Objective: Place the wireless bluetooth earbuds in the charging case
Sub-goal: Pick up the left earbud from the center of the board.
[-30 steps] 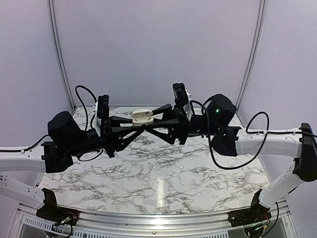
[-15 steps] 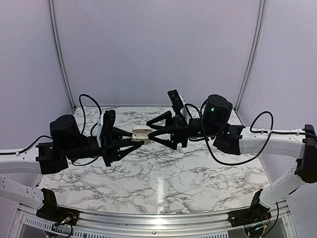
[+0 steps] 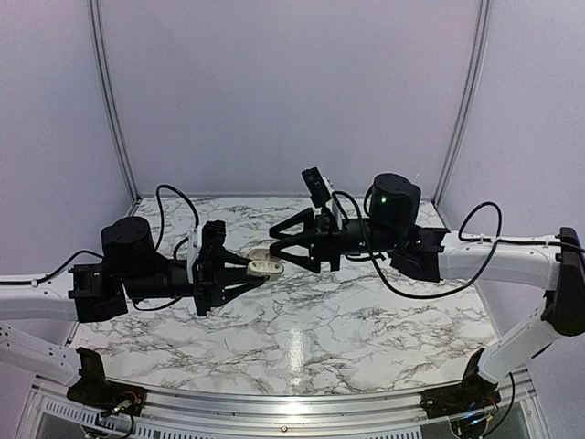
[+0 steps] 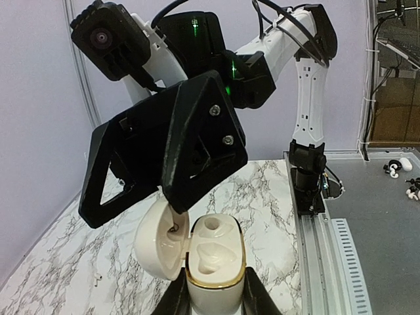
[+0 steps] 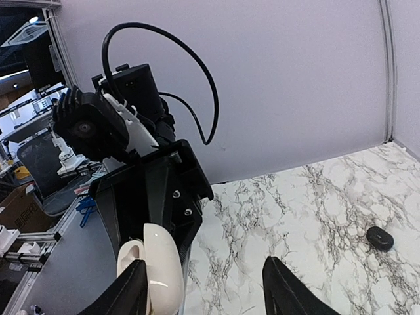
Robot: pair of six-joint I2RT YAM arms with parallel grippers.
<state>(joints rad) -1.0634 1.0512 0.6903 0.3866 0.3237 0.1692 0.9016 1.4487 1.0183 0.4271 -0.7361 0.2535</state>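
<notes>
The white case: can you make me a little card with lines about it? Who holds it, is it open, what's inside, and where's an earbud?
thing: charging case, white
holder: left gripper, shut on its base
lid: lid open, tipped to one side
inside: wells look empty
other arm: right gripper open, close to the lid
bud: none in sight, just a black oval thing lying on the marble table

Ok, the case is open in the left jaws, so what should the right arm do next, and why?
Probably pull the right arm back from the lid and go look for an earbud. The charging case looks empty inside, and the right jaws stand open, holding nothing.
</notes>
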